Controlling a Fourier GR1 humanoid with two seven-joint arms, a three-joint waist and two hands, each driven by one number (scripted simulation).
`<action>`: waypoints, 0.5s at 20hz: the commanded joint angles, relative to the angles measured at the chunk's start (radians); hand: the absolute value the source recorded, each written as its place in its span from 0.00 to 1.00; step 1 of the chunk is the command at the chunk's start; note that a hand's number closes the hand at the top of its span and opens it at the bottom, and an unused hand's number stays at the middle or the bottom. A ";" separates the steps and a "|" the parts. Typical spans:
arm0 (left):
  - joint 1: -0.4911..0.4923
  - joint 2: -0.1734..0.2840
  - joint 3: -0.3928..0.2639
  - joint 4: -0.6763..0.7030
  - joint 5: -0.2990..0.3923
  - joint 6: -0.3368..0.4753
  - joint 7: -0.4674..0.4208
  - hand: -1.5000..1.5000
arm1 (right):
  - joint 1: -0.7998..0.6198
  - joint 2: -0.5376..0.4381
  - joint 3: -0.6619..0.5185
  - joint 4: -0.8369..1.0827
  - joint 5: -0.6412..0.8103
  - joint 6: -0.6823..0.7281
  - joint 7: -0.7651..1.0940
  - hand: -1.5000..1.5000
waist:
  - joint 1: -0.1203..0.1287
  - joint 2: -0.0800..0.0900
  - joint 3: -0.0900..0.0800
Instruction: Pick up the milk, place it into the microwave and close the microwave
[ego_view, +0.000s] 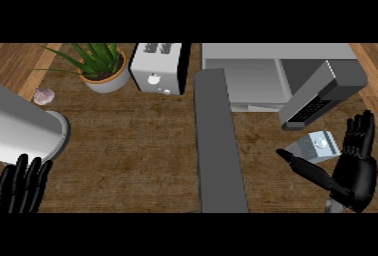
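Flanking one milk carton (319, 145), the open right robot hand (359, 172) sits beside one open microwave (277, 75); one toaster (157, 68), one potted plant (100, 65) stand apart; the left robot hand (23, 187) rests open.

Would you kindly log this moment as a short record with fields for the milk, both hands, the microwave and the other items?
milk: carton on the counter, in front of the microwave, not yet grasped
right hand: open, thumb and fingers either side of the milk
left hand: open, resting at the lower left edge
microwave: door open
other items: toaster, potted plant
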 joint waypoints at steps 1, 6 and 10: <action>-0.016 -0.012 -0.055 -0.032 -0.038 0.057 0.052 0.00 | 0.022 -0.017 -0.029 0.015 0.002 0.000 -0.015 0.00 | -0.003 0.000 0.000; 0.104 -0.012 -0.052 -0.027 -0.017 -0.002 -0.071 0.00 | 0.033 -0.067 -0.121 0.128 -0.093 0.081 -0.115 0.00 | 0.001 -0.001 0.000; 0.033 -0.012 -0.017 0.038 -0.024 -0.009 -0.077 0.00 | 0.036 -0.043 -0.103 0.194 -0.074 0.080 -0.153 0.00 | -0.001 0.000 0.000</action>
